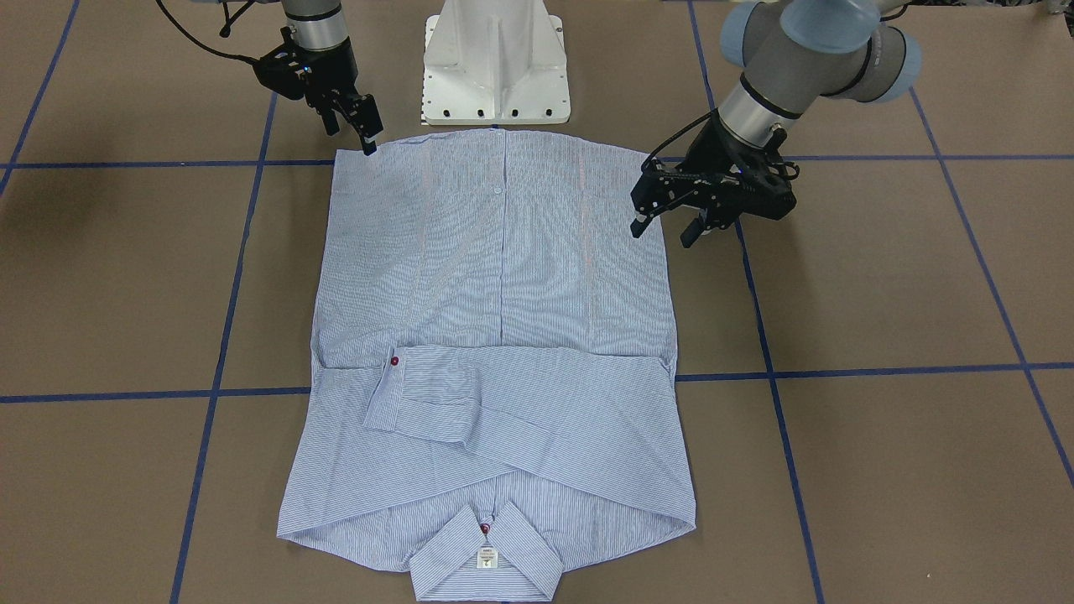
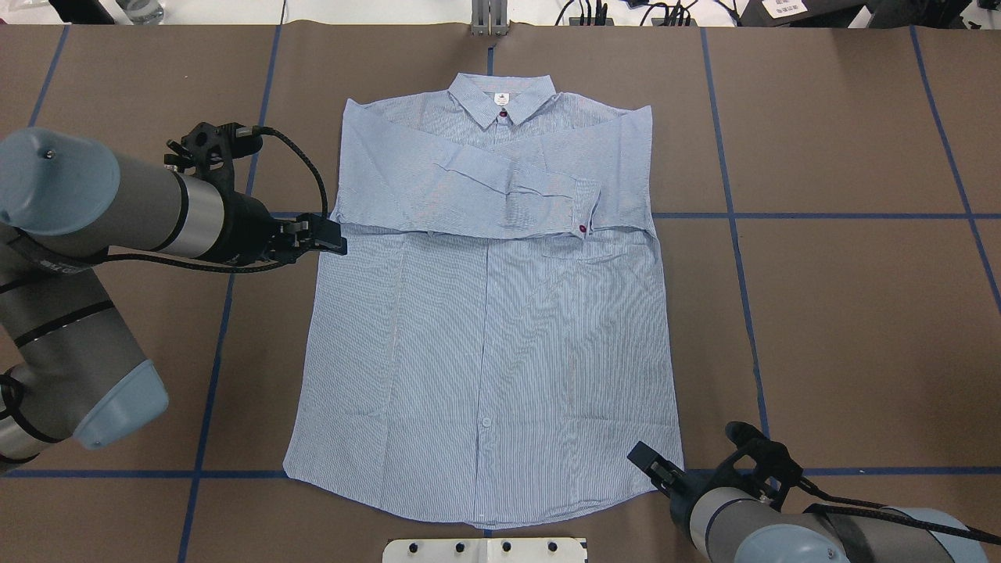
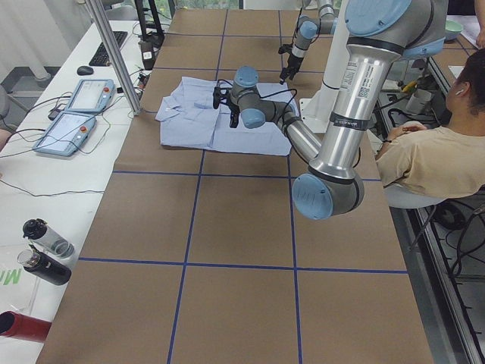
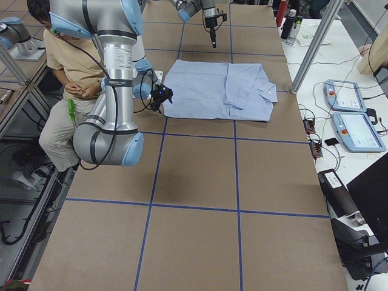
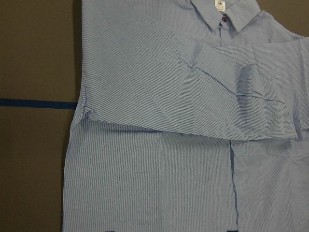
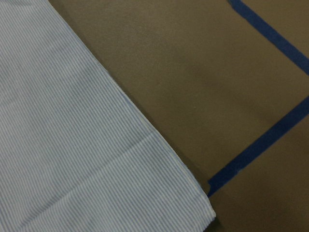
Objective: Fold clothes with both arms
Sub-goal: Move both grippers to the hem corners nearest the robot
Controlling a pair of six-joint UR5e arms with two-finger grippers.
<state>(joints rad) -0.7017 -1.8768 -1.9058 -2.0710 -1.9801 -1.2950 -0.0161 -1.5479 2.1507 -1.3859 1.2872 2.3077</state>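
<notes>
Brown blue-taped table (image 2: 821,313) carries the flat striped shirt (image 2: 485,328).

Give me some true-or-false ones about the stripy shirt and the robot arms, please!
1. The shirt lies flat on the brown table. True.
2. Its sleeves stick straight out sideways. False: both sleeves are folded across the chest.
3. The collar points at the white base. False: the collar is at the far end; the hem lies by the base.
4. A red button shows on the folded cuff. True.
5. The left tool is gripping the shirt. False: the left tool is open with nothing in it, beside the shirt's edge.
6. The right tool is by a hem corner. True.
</notes>
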